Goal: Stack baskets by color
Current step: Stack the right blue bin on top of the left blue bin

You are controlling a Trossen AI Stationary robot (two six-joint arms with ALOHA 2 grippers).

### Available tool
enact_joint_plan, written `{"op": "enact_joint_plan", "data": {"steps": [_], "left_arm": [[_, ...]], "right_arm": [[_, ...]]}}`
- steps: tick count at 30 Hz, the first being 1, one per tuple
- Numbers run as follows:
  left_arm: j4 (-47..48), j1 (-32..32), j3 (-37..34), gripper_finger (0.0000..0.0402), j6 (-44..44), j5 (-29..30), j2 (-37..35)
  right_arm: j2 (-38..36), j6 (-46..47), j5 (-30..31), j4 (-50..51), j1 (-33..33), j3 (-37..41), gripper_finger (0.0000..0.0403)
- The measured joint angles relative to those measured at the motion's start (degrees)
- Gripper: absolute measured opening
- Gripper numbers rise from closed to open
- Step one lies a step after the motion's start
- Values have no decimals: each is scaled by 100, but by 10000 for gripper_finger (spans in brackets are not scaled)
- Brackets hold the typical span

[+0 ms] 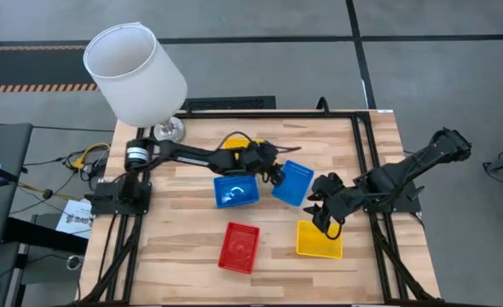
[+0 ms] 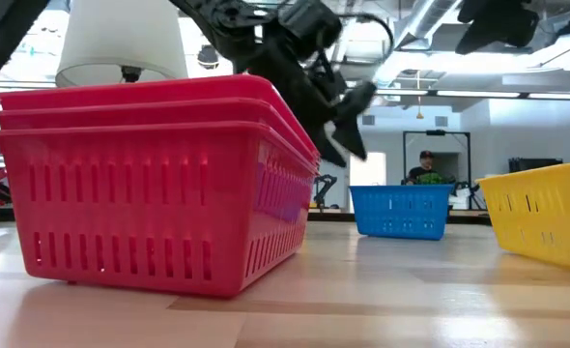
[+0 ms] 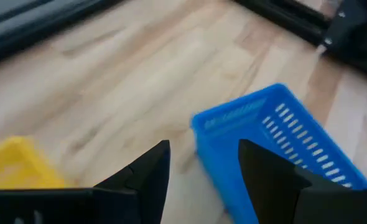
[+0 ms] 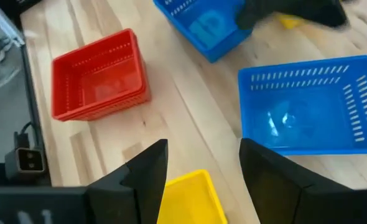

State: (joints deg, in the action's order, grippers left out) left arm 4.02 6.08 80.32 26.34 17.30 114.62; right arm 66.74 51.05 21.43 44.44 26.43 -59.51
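The red basket stack (image 1: 239, 246) sat toward the near edge of the wooden table (image 1: 192, 230), and everything else is placed from it. In the low view its rims showed more than one red basket nested together.

Beyond the red stack, toward the lamp side of the table, lay a blue basket (image 1: 235, 190), flat on the wood. Just to the right of that one, and farther right of the red stack, a second blue basket (image 1: 293, 182) sat flat, turned at an angle. The left gripper (image 1: 275, 173) was above that basket's left edge, between the two blue baskets. In the left wrist view its two dark fingers (image 3: 147, 177) stood part-way open, with the corner of the angled blue basket just past the gap; the fingers did not hold the rim.

To the right of the red stack, at about the same depth on the table, lay a yellow basket (image 1: 319, 240). The right gripper (image 1: 324, 217) hovered over its far edge, jaws part-way open and holding nothing; the right wrist view looked past the open fingers (image 4: 140, 177) at the yellow rim, the red stack and both blue baskets.

A white lampshade (image 1: 135, 73) stood well beyond the red stack, at the table's far left corner. In the low view a person (image 2: 426, 168) was visible far back in the room.
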Motion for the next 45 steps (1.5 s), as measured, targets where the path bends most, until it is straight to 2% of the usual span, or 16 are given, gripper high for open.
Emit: {"op": "enact_joint_plan", "data": {"steps": [9,17,20,26,28,38,41,45], "left_arm": [[451,-286,881,178,49,79,933],[981,-308,1223,169,206,-42,1189],[982,-310,1223,133,226,-79,1201],[940,-315,1226,25,96,-209,1206],[925,-319,1226,8,15,-242,1209],[633,-367,1347,1,-62,-281,1076],[820,-418,1720,1,-325,-240,1006],[1657,-439,2398,0,-629,-230,823]], "right_arm": [[9,12,146,-9,254,0,224],[11,9,157,-27,335,0,224],[10,6,166,-7,359,-2,224],[9,3,172,-9,357,-2,224],[9,-1,199,-9,357,0,224],[11,-4,565,35,357,-2,224],[9,-3,593,78,357,-1,224],[7,4,599,122,357,-2,224]]}}
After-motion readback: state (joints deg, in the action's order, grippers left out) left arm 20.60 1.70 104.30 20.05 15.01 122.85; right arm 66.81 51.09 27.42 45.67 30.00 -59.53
